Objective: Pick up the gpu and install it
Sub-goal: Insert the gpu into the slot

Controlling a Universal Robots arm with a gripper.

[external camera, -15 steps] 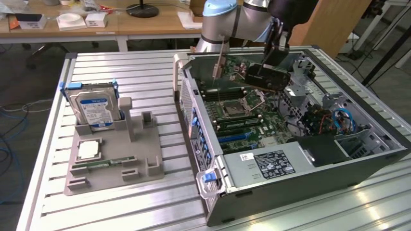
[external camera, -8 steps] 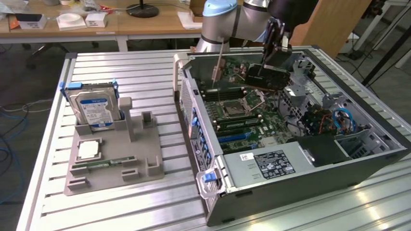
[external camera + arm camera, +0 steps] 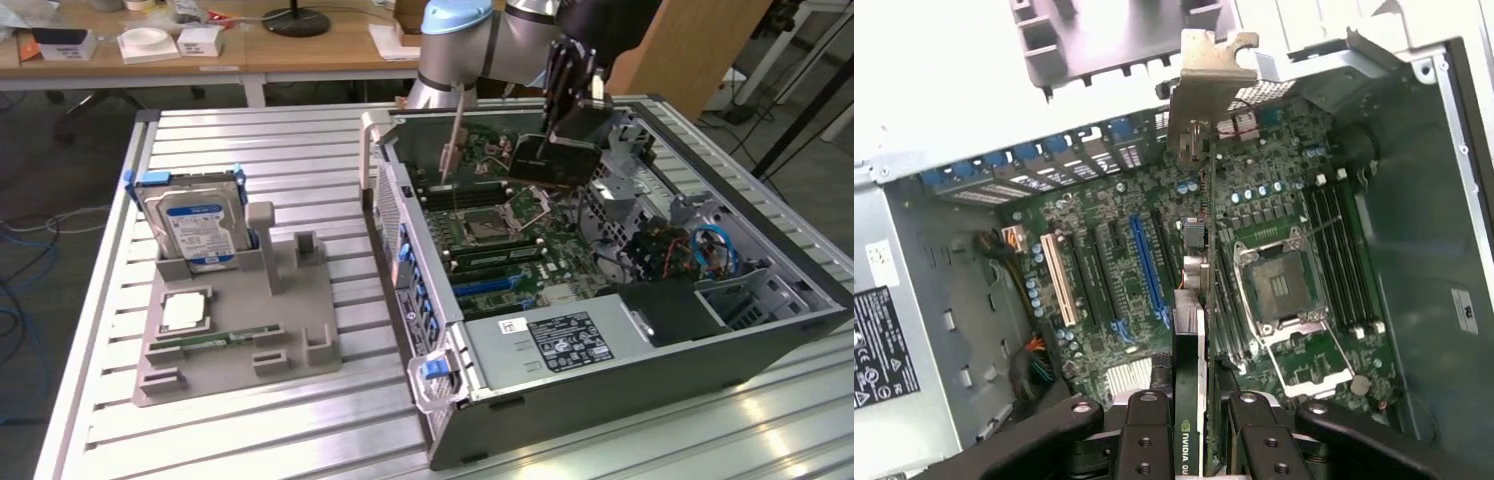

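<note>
The gpu [image 3: 550, 160], a card with a black cooler face and a silver end bracket [image 3: 454, 135], hangs above the motherboard [image 3: 514, 245] inside the open computer case [image 3: 667, 355]. My gripper [image 3: 582, 98] is opening around its upper edge. In the wrist view the gpu [image 3: 1196, 300] shows edge-on between my black fingers [image 3: 1144, 435], with its bracket [image 3: 1206, 85] at the far end, near the case's rear slot openings. The card hovers beside the blue expansion slot [image 3: 1149, 265] and the CPU socket [image 3: 1279, 285], not seated in any slot.
A grey fixture [image 3: 287, 330] on the slatted table at the exterior view's left holds a hard drive [image 3: 198, 225], a processor chip [image 3: 184, 312] and a memory stick [image 3: 214, 340]. The power supply [image 3: 561, 340] and cables [image 3: 701, 250] occupy the case's near part.
</note>
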